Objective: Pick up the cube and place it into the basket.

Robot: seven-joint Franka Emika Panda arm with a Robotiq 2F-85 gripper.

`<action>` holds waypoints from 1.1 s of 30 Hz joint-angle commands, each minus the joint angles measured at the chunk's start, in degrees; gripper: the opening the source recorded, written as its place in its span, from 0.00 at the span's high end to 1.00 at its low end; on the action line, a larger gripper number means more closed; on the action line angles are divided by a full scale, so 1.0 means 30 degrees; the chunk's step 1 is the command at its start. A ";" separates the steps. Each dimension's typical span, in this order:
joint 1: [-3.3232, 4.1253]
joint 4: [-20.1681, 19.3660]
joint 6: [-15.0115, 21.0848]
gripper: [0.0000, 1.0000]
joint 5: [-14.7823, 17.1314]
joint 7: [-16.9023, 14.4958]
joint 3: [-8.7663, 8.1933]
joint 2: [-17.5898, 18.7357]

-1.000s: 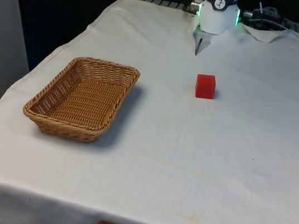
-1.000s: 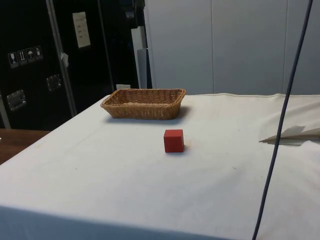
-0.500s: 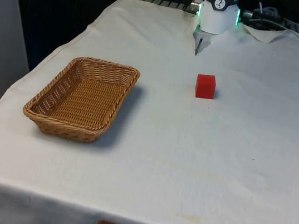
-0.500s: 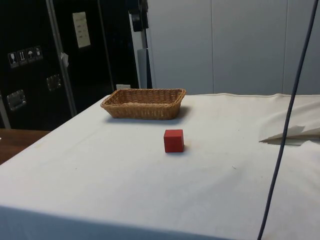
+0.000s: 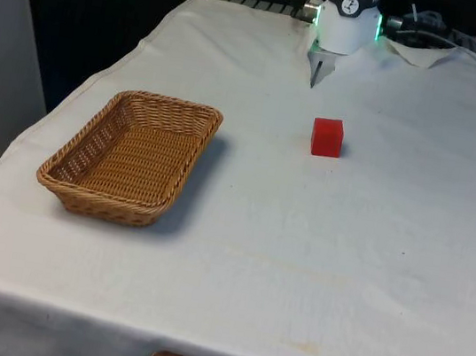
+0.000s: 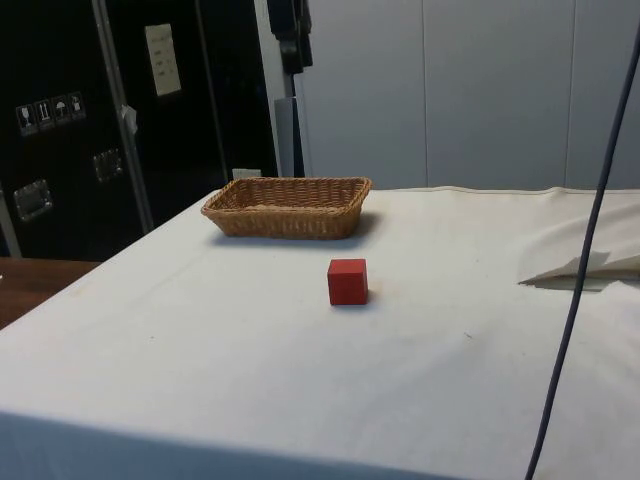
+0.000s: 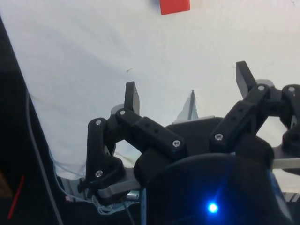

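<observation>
White cloth covers the counter (image 5: pixel 296 267) from edge to edge, with black curtains seen beyond its far end in the front view and dark cabinets behind it in the side view. A red cube (image 5: pixel 327 137) is seen resting on the cloth, toward the far part of the counter and slightly to the front view's right of centre. Nothing touches it. A woven wicker basket (image 5: pixel 92 196), rectangular and shallow, is set on the front view's left, well apart from the cube, with nothing seen inside it. In the side view the cube (image 6: pixel 347 281) is placed nearer the camera than the basket (image 6: pixel 288 207), with bare cloth between them.

The hand (image 7: pixel 185 91) is seen in the wrist view held high above the cloth, its two black fingers (image 7: pixel 131 97) spread wide apart, and nothing is gripped between them. The cube (image 7: pixel 174 6) is found well ahead of the fingertips in that view, clear of them. A dark cable (image 6: pixel 585 250) is seen hanging across the side view's right edge.
</observation>
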 commanded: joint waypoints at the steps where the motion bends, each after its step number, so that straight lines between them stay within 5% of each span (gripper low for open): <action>1: -0.0038 -0.0344 0.0363 0.00 -0.0363 0.0286 0.0038 -0.0191; 15: -0.0038 -0.1318 0.0993 0.00 -0.1795 0.1432 0.0115 -0.0286; 25: 0.0000 -0.1471 0.0917 0.00 -0.1738 0.1432 0.0153 -0.0286; 33: 0.0000 -0.3151 0.2559 0.00 -0.1719 0.1623 0.0229 -0.1127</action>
